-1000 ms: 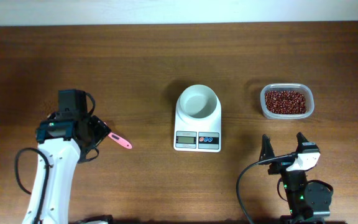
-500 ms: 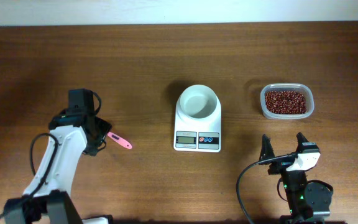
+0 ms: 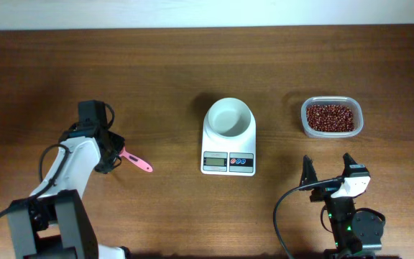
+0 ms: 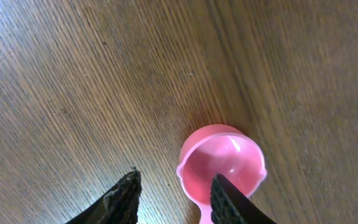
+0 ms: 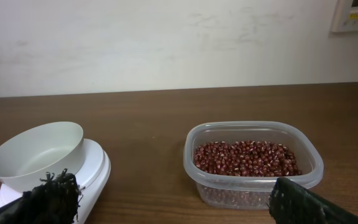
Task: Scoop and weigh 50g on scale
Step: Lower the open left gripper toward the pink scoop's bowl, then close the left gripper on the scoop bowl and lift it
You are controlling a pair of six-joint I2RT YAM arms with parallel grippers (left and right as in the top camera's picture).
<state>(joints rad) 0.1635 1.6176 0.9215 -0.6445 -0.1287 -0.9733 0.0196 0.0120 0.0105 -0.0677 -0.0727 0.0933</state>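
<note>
Currently, the task is at step 1, acquiring the tool; no scooping or weighing is done. The left gripper (image 4: 174,186) sits low over the pink scoop (image 4: 222,162), which lies flat on the table (image 3: 192,65), well left of the scale (image 3: 228,147). Its fingers stand partly apart, 1 beside the scoop's neck, with bare wood showing in the gap, so no pinch is confirmed. The right gripper (image 3: 327,169) is spread wide and empty, near the clear tub (image 3: 304,119). All beans (image 3: 330,117) are in that tub, right of the scale. The scale's bowl (image 3: 228,117) is empty. Remaining, by judgement: grasp, scoop, transfer and check 50 g.
</note>
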